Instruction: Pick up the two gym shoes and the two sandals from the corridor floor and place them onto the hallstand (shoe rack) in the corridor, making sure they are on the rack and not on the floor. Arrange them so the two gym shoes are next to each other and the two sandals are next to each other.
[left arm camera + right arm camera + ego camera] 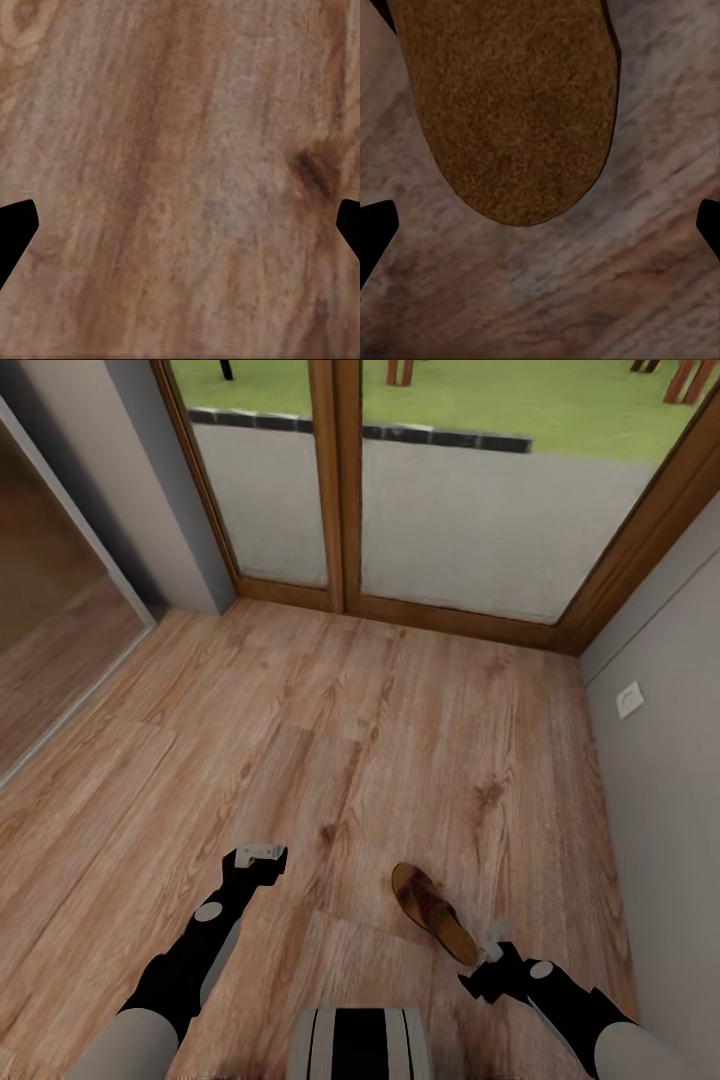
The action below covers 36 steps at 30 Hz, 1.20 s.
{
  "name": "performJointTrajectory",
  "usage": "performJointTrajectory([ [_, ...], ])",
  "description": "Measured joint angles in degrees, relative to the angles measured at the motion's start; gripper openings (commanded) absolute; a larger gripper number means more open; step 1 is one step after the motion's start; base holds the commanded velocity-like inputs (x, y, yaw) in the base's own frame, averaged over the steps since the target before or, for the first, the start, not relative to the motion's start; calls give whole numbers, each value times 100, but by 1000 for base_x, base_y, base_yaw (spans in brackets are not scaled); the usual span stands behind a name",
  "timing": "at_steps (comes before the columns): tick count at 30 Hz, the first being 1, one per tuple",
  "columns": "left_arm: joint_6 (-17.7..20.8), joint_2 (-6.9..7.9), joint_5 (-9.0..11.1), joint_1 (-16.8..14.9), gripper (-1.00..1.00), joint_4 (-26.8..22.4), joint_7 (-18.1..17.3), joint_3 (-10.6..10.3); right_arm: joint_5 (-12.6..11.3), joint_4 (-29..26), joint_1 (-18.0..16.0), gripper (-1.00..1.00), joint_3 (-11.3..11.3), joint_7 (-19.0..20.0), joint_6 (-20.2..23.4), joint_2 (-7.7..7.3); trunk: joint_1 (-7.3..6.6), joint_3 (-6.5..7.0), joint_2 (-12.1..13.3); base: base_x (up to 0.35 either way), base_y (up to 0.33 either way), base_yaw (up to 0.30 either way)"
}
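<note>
one sandal on the floor, right gripper just above it

a single sandal (432,912) lay flat on the corridor floor (350,730), reddish-brown straps up and tan sole edge showing, its long axis running diagonally toward the robot's right. the right gripper (492,950) hung just beside the sandal's near end. in the right wrist view the cork-like footbed (510,105) sat ahead of the fingers (375,229), which stood spread wide with nothing between them. the left gripper (262,852) hovered over bare planks, well apart from the sandal; in the left wrist view its dark fingertips (16,225) were likewise spread apart over wood grain (180,180). ahead stood a wood-framed glass door (340,490), and a white wall socket (629,700) sat on the grey wall to the right.
</note>
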Motion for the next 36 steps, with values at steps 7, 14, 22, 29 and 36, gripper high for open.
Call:
performJointTrajectory([
  [7, 0, 4, -1, 0, 100, 0, 0, -8, 0, 0, 2, 100, 0, 0, 0, 0, 5, -70, -3, 0, 0, 0],
  [14, 0, 6, -1, 0, 100, 4, 0, -5, 0, 0, 2, 100, 0, 0, 0, -4, 5, -72, -3, 1, 0, 0],
  [22, 0, 6, 0, 0, 100, 8, 0, -2, 0, 0, 3, 100, 0, 0, 0, -3, 3, -71, -3, 215, 0, 0],
  [29, 0, 6, 0, 0, 100, 8, 0, -8, 0, 0, 2, 100, 0, 0, 0, -3, 5, -72, -3, 30, 0, 0],
  [36, -7, 6, 0, 0, 100, 8, 0, -9, 0, 0, 0, 100, 0, 0, 0, -4, 5, -72, -3, 0, 0, 0],
])
